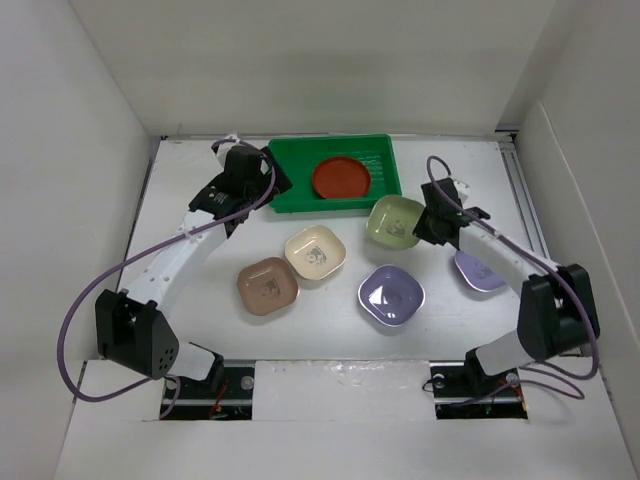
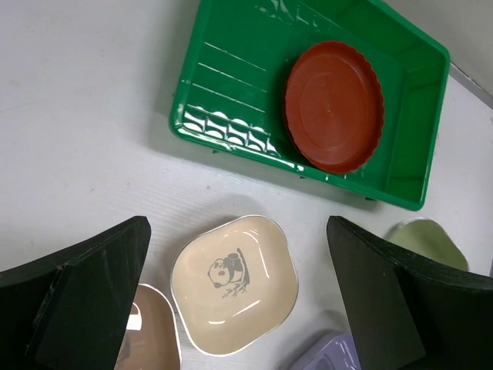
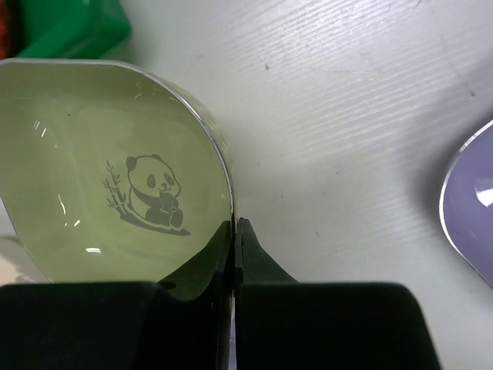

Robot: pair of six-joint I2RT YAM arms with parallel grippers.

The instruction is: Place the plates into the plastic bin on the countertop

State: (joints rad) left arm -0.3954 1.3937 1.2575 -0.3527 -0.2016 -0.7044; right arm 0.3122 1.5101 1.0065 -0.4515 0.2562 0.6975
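Our right hand [image 3: 235,231] pinches the rim of the glossy olive green plate [image 3: 100,169], a panda printed at its centre, above the white surface [image 1: 200,300] just beside the green bin [image 1: 290,160]; our left hand [image 2: 236,223] hangs open.

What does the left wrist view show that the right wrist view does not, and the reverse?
Only the left wrist view: the whole of the round red plate lying in the bright green plastic bin, the cream rounded-square plate, and the open left pincer. Only the right wrist view: the panda drawing inside the olive green rounded-square plate, and the right pincer shut on its rim. Both: that olive plate, some of the green bin, and the white countertop.
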